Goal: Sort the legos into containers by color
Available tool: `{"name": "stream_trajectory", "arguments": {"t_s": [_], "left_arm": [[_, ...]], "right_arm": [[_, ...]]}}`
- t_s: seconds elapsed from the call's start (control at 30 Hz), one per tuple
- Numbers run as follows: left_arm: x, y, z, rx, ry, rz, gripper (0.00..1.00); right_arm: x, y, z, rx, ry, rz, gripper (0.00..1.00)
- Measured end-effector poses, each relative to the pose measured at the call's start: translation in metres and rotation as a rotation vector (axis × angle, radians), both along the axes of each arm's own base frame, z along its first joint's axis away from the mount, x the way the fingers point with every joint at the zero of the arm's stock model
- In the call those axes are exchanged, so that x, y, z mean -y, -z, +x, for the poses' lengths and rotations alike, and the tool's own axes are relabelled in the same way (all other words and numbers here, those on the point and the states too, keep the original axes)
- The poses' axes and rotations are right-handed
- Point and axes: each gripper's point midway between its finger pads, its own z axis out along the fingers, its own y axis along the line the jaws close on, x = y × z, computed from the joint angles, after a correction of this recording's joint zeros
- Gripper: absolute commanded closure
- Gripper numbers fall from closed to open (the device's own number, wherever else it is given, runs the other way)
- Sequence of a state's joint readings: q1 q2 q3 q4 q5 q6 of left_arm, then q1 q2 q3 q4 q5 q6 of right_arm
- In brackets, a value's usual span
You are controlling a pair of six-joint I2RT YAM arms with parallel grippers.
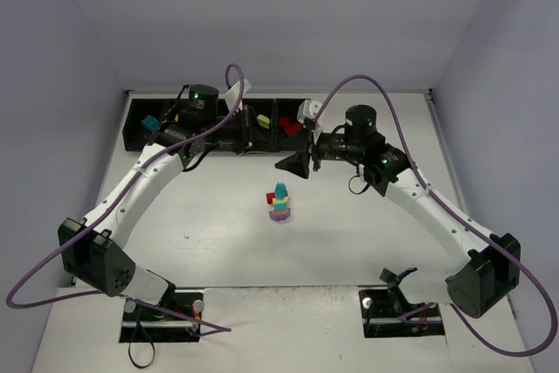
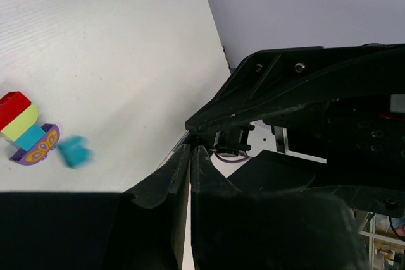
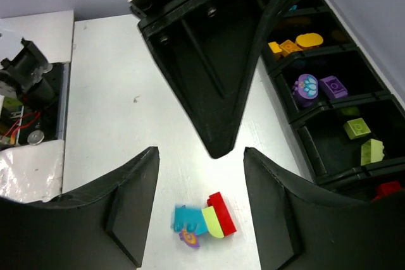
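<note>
Top external: high, behind arm bases (image 1: 140, 305), looking down and forward over whole white table (image 1: 218, 238) to black bins (image 1: 131, 133) at far edge. Left wrist: low, tight behind left gripper fingers (image 2: 161, 188), facing across tabletop. Right wrist: peering out across tabletop between right gripper fingers (image 3: 126, 207). Brick stack (image 1: 280, 203) in all three views; bins in top and right wrist.

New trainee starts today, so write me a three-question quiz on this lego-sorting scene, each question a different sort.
1. True or false: the right tool is shut on a brick.
2. Which colour is missing from the brick stack? A red, B lime, C orange.
3. What colour is the blurred loose brick beside the stack?
Key: 1 false, it is open; 2 C; 3 teal.
</note>
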State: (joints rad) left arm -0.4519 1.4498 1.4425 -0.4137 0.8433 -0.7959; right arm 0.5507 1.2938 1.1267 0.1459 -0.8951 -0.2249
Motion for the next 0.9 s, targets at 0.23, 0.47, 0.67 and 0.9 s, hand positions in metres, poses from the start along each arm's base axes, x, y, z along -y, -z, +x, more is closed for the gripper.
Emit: {"name": "stream_trajectory", "arguments": {"t_s": [0.23,0.47,0.67,0.9], "left_arm": [[-0.002,0.011,-0.002,-0.029,-0.007,0.03,1.0],[-0.022,0.046,-0.002,-0.015,-0.042,0.196,0.45],[-0.037,0.096,-0.006,-0.01,-0.033,0.332,0.34],[-0.025,0.124,-0.046,0.097,0.116,0.444,0.34]], "right_arm": [[0.001,-0.004,0.01,0.043,0.04,0.004,0.74],[0.014,0.01,0.031,0.006,0.209,-0.028,0.56],[0.048,0.06,0.044,-0.202,0.479,-0.063,0.26],[0.121,0.105,0.065,-0.486,0.884,-0.033,0.28]]}}
